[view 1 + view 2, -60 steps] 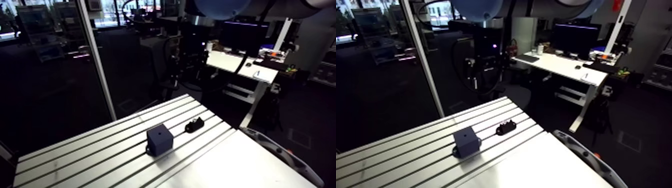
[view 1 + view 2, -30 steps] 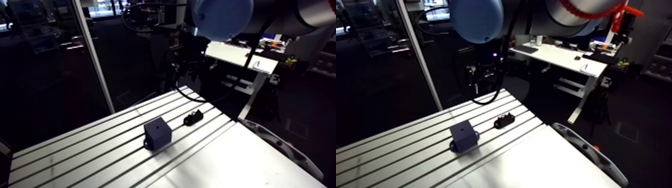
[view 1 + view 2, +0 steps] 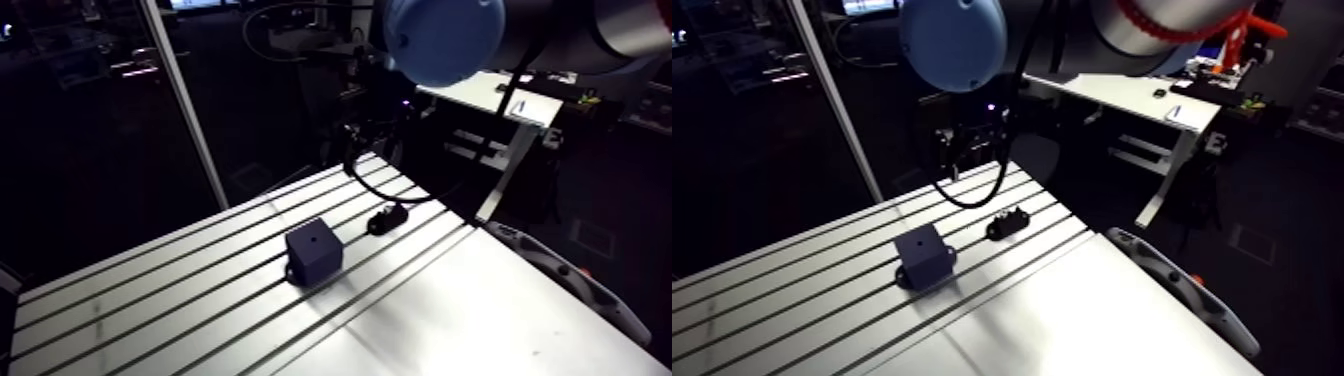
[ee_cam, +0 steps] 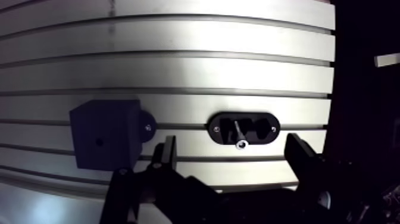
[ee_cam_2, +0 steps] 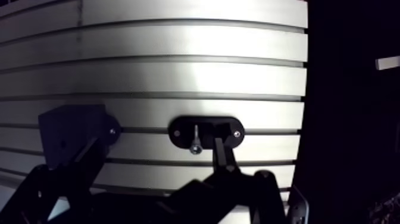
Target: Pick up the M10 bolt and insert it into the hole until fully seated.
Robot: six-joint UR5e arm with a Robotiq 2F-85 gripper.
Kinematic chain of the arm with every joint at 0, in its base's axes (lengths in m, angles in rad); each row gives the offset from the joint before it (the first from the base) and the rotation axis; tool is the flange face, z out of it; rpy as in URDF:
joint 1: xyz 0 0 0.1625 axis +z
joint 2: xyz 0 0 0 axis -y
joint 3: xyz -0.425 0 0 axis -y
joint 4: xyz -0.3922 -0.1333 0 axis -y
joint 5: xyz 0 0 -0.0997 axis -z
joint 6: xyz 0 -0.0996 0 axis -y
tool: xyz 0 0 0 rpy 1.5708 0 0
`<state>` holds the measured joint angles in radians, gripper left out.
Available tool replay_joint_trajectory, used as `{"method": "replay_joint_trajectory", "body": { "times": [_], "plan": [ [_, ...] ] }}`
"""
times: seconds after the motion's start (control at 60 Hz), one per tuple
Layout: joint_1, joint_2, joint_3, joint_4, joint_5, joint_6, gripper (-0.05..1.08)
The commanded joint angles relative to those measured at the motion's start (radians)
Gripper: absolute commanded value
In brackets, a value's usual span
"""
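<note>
**Wrist view.** You see the tool (image 4: 233,156) with its two fingers (image 4: 168,152) spread wide and nothing gripped between them. It hangs above the slotted table (image 4: 178,65). Just ahead of the gap between the fingers lies a black oval holder (image 4: 244,128), set across one of the table's slots. The bolt (image 4: 238,134) rests in the middle of that holder, with its bright end toward the tool. It is untouched, and the fingers are clear of it on either side. Beside the holder, a little apart from it on the same strip of table, stands a dark block (image 4: 104,140) with a small round hole (image 4: 99,142) in the face turned to you.

**Arm view.** The block (image 3: 313,252) and the holder (image 3: 385,218) sit side by side near the table's far end.

**Compared with the earlier pictures.** The whole arm view has shifted, so you are seeing the camera move. The block and holder keep the same places relative to each other. The wrist was higher up in the earliest arm view. It now hangs above the table's far edge, close over the holder.
</note>
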<state>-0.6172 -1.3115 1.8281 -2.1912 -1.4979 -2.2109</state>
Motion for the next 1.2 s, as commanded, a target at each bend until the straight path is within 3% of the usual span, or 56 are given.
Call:
{"method": "replay_joint_trajectory", "body": {
  "times": [0.017,0.3,0.533,0.967,1.2],
  "plan": [
    [-0.016,0.02,0.014,-0.017,-0.005,0.007,0.04],
    [-0.027,0.03,0.038,-0.043,-0.005,0.003,0.04],
    [-0.042,0.05,0.038,-0.058,-0.005,0.0,0.25],
    [-0.047,0.073,0.038,-0.065,-0.005,0.0,0.38],
    [-0.047,0.074,0.041,-0.076,-0.026,0.001,0.44]
  ]
}}
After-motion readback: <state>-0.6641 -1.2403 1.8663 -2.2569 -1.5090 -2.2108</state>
